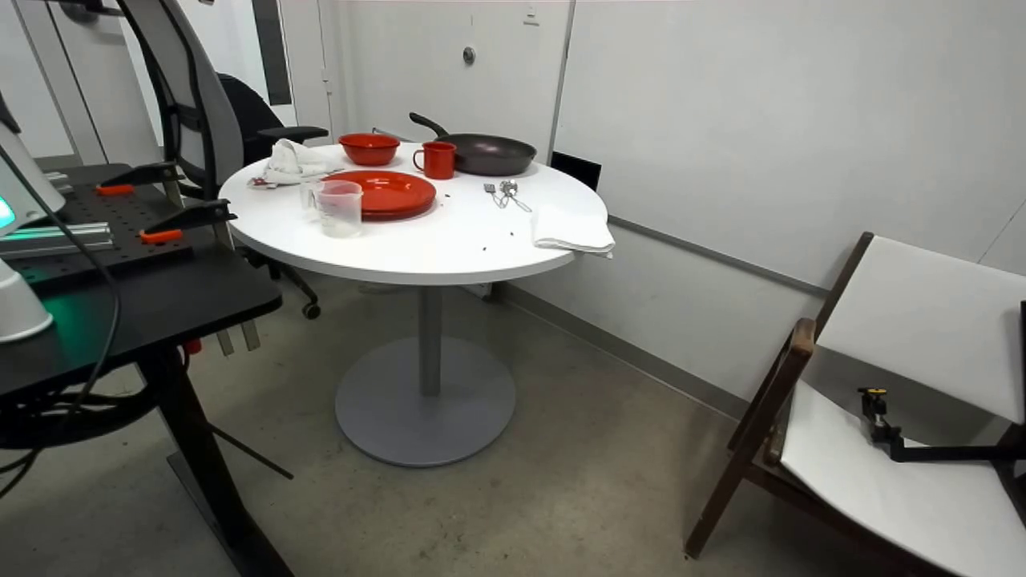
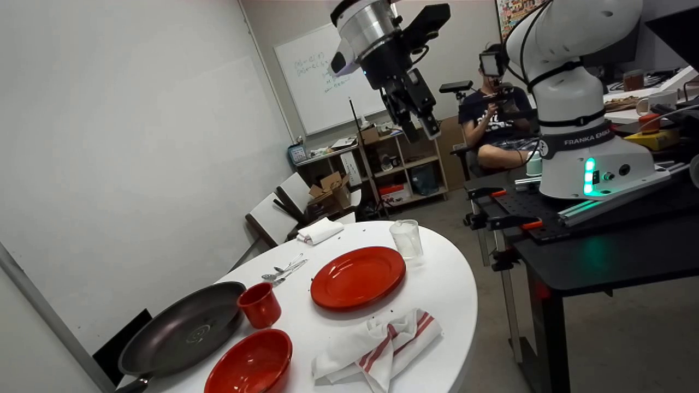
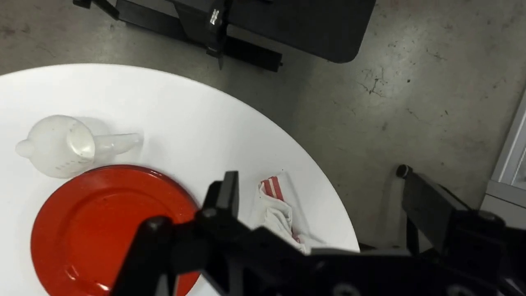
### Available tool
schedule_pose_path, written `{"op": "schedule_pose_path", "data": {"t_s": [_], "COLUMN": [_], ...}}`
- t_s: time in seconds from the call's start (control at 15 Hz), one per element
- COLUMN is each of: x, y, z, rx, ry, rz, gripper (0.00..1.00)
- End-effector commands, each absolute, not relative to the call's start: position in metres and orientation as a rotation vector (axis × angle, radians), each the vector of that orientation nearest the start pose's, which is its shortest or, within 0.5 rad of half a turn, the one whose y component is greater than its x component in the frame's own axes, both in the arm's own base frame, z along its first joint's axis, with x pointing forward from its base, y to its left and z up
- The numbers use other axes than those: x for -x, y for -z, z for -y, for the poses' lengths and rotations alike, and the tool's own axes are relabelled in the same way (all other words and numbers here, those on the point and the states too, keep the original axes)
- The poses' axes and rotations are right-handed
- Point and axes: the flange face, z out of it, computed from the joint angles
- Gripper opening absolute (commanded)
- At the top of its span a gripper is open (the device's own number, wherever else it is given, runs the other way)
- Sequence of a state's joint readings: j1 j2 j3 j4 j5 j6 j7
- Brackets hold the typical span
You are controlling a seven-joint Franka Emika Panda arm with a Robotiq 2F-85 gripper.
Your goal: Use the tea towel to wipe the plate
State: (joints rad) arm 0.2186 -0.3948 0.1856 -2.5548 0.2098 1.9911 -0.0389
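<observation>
The claw (image 3: 318, 185) gapes, tea towel (image 3: 279, 218) near the red plate (image 3: 96, 226)

In an exterior view, a flat round bright red plate (image 2: 357, 278) lay on a round white table (image 2: 450, 281). Behind it on the right stood a translucent cylindrical plastic jug (image 2: 407, 240). Before it lay a crumpled white fabric tea towel (image 2: 377, 349). Left of the towel stood a deep round red bowl (image 2: 251, 363), with a cylindrical red mug (image 2: 260, 307) behind it and, left of the mug, a round black frying pan (image 2: 183, 327). Left of the plate lay slender silvery metal utensils (image 2: 288, 271); behind these, at the table's edge, lay a folded white fabric cloth (image 2: 321, 231).
</observation>
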Motion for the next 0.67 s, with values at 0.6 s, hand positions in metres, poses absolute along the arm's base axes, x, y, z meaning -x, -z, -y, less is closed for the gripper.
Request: {"op": "schedule_pose_path", "data": {"t_s": [0.6], "x": [-0.443], "y": [-0.254], "z": [-0.292], "rx": [2.968], "ry": [-0.248], "rz": [0.511], "gripper": [1.0]}}
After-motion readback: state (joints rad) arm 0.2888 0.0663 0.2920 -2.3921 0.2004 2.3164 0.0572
